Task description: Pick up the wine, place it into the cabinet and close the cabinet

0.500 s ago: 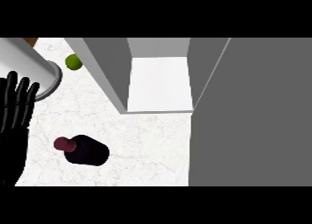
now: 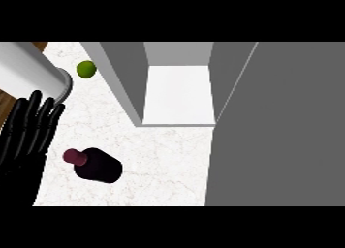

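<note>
Counter [image 2: 161, 160]: white marbled top, filling the frame's middle.
Wine [image 2: 97, 164]: dark bottle, lower left.
Lime [image 2: 86, 69]: green, upper left.
Cabinet [image 2: 179, 94]: open, grey, upper centre, standing on the counter.

The worktop [image 2: 168, 160] is white with faint grey marbled veining. Near its front left corner stands the wine [image 2: 97, 164], a very dark, almost black bottle with a deep maroon cap. Toward the back left edge lies a small yellow-green fruit [image 2: 86, 69]. The cabinet [image 2: 125, 82] at the back edge has plain mid-grey walls and a bright white inner floor, and its open door [image 2: 290, 126] is a flat, darker grey slab along the right edge. The left hand [image 2: 25, 135] at the left edge is glossy black. Above it is a pale grey cylinder [image 2: 25, 72], shading to white. Beyond the left edge, brown wood-grain floor [image 2: 0, 97] shows.
</note>
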You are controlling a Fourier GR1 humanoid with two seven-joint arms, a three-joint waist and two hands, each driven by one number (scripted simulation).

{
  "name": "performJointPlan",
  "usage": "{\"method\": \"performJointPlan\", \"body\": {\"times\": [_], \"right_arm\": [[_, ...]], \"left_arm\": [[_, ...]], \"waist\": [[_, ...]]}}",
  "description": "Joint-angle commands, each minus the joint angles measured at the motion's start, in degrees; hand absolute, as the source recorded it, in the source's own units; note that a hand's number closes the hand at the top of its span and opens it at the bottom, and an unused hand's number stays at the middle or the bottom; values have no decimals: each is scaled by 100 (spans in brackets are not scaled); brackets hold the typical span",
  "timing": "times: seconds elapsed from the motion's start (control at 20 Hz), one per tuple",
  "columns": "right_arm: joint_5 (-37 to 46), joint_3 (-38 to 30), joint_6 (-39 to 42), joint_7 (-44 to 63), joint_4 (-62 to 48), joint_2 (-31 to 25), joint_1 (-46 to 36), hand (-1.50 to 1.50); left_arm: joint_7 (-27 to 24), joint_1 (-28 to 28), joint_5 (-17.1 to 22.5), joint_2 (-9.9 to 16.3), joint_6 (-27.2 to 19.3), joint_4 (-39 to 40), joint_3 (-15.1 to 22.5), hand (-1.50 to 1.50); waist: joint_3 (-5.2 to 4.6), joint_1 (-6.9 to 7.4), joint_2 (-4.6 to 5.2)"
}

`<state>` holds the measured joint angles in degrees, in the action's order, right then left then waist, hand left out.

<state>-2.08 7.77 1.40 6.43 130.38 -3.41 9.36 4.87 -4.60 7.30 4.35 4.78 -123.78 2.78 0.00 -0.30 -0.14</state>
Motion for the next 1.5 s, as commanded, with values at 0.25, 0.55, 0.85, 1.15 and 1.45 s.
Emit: {"method": "performJointPlan", "body": {"times": [0.25, 0.55, 0.85, 1.15, 1.45], "right_arm": [[111, 685, -165, 1331, 1149, 56, 16, -150], [530, 1207, -646, 2651, 2034, 156, -413, -150], [1043, 2047, -845, 2427, 2368, 44, 281, -150], [1441, 2268, -1229, 2236, 1649, 130, -205, -150], [1660, 2462, -1674, 2982, 1749, 141, -828, -150]], "left_arm": [[2056, 87, 583, 45, -464, -1655, 238, -150], [2476, 269, 970, 171, -554, -1692, -222, -150], [3112, 412, 778, 167, -913, -2095, -134, -150], [3005, 483, 404, 149, -974, -1831, -37, -150], [3005, 487, 302, 123, -1014, -1673, -38, -150]], "waist": [[2, 28, 0], [-5, 30, 5], [-4, -18, -30], [-4, -2, -14], [-8, 9, -12]]}}
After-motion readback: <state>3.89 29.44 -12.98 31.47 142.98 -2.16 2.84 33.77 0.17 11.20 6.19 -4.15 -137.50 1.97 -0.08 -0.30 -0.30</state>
